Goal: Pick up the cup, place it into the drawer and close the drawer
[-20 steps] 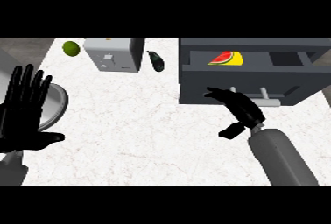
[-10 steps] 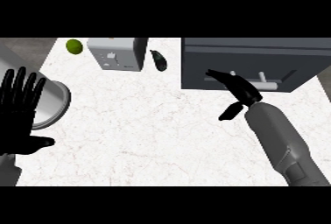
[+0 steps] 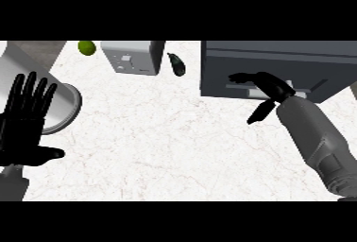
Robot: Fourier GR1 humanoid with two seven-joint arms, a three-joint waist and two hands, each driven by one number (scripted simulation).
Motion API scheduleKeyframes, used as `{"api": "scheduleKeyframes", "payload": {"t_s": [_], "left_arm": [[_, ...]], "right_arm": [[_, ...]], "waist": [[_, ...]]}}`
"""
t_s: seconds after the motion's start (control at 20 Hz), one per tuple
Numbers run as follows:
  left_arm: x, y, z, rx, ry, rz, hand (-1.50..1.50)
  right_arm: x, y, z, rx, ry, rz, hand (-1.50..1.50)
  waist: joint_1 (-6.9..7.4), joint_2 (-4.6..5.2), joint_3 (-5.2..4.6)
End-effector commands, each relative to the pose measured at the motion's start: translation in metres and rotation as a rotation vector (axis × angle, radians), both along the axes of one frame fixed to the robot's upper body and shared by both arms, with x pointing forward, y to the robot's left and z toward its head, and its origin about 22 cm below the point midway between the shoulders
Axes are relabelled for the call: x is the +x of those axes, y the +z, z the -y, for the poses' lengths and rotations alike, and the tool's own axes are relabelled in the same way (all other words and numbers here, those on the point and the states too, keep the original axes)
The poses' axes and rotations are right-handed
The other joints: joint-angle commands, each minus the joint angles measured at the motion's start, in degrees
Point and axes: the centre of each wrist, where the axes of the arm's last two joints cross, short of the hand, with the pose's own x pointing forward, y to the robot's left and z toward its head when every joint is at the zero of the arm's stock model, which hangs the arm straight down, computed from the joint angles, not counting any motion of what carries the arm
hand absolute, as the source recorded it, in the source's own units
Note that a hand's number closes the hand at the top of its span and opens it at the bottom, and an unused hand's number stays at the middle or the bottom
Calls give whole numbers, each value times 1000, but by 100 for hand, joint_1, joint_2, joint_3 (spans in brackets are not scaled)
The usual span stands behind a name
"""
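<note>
my right hand (image 3: 268, 87), fingers curled and holding nothing, touches the closed drawer (image 3: 293, 71) front; my left hand (image 3: 24, 123) rests open, fingers up.

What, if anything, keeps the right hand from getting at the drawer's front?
Probably nothing, so yes: the right hand lies against the drawer front, with no object between them.
</note>
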Motion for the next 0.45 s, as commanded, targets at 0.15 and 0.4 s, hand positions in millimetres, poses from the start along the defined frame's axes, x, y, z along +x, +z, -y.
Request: {"api": "scheduleKeyframes", "payload": {"t_s": [0.15,0.4], "left_arm": [[4,-4,7,5,-8,-9,-150],[9,12,7,23,-12,28,-150]], "right_arm": [[14,28,17,-17,-136,17,-150],[12,26,26,-15,-149,15,-150]], "waist": [[113,150,27],[179,160,34]]}}
